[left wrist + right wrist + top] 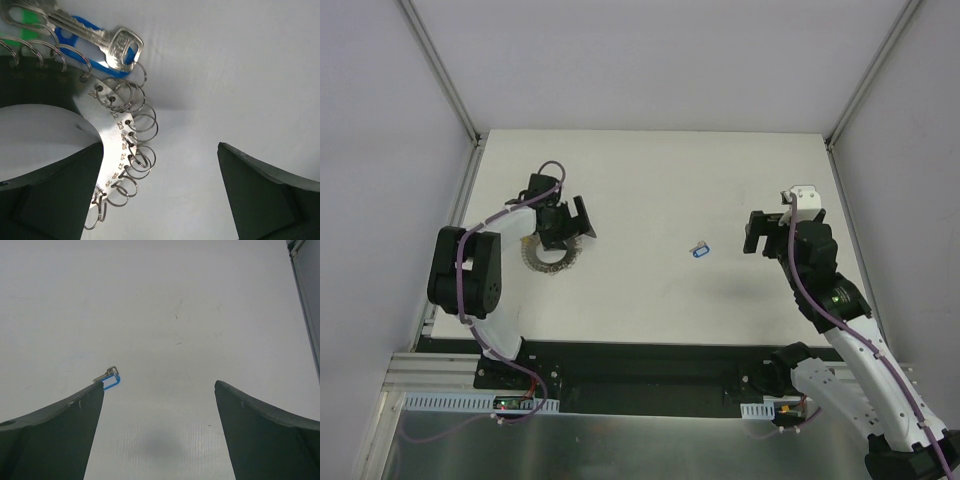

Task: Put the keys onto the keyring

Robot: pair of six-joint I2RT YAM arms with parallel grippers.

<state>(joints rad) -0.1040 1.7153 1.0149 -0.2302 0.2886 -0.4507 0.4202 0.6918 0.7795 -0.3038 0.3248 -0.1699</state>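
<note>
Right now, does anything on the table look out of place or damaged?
One blue-headed key lies alone, well apart from the keyring by the left hand. It is simply not on the ring yet; nothing looks damaged.

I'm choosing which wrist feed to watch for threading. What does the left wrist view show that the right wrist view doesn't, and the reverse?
Only the left wrist view: the keyring, a flat numbered metal plate fringed with small wire loops, and a silver blue-tagged key lying at its top loops; I cannot tell whether it is threaded.

Only the right wrist view: a loose blue-headed key on the table, beside one fingertip of the right gripper.

Both: white table surface and wide-open jaws gripping nothing, the left gripper included.
</note>
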